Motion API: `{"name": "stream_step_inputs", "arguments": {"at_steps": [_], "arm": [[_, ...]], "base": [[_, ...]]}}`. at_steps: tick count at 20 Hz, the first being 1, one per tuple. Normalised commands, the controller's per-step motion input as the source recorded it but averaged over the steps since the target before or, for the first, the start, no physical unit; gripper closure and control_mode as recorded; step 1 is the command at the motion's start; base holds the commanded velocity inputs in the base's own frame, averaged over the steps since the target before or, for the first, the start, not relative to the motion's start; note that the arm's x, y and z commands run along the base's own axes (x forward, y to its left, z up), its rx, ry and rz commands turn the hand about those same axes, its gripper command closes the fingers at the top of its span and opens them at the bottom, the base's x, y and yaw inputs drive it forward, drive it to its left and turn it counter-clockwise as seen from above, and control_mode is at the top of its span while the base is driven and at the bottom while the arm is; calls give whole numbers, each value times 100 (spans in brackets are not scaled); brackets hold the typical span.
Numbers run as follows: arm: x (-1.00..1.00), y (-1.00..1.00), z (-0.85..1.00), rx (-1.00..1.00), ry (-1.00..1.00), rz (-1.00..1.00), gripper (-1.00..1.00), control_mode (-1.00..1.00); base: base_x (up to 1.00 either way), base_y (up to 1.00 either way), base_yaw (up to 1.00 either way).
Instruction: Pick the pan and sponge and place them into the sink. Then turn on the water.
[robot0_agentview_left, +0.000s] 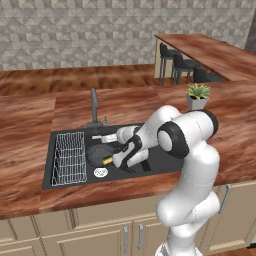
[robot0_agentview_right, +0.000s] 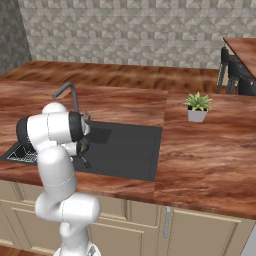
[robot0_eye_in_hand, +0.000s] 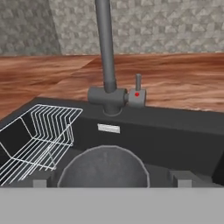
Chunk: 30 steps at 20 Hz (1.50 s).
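Progress is looking well advanced, judging from how things are lying. Going left to right in the left base view, the wire rack (robot0_agentview_left: 69, 158) is sitting at the left end of the black sink (robot0_agentview_left: 165, 167), whose silver drain (robot0_agentview_left: 100, 172) is showing just right of the rack, low in the frame. Right of that, near the centre of the frame, the pan (robot0_agentview_left: 98, 153) is resting inside the basin, and the sponge (robot0_agentview_left: 107, 160) is lying at the pan's right edge, touching it or on it; I cannot tell which. Both pieces are therefore sitting in the sink already, so the placing part appears done.

The gripper (robot0_agentview_left: 119, 161) is level over the basin, pointing toward the back of the sink, with its fingers standing wide apart and nothing between them.

In the hand view, the rack is filling the lower left, the pan's round rim is showing at the bottom centre, and the faucet (robot0_eye_in_hand: 105, 52) is rising at the upper centre from the sink's black back rim. Its small lever (robot0_eye_in_hand: 138, 85), marked with a red dot, is standing just right of the faucet base. No blue stream is running from the spout in any view, so turning on the water is what is remaining, and that probably calls for reaching the lever.
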Motion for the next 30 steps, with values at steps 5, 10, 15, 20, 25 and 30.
{"name": "stream_step_inputs", "arguments": {"at_steps": [5,10,15,20,25,30], "arm": [[-9,-7,21,0,-15,-1,-100,-100],[-7,-8,12,0,-18,-2,-100,-100],[5,-2,0,0,-14,-5,-100,-100],[5,0,0,0,-14,-8,-100,-100],[0,-4,-6,1,-15,-8,-100,-100],[7,-3,-18,7,-14,-4,-100,-100]], "base": [[0,0,0],[0,0,0],[0,0,0],[0,0,0],[0,0,0],[0,0,0]]}}
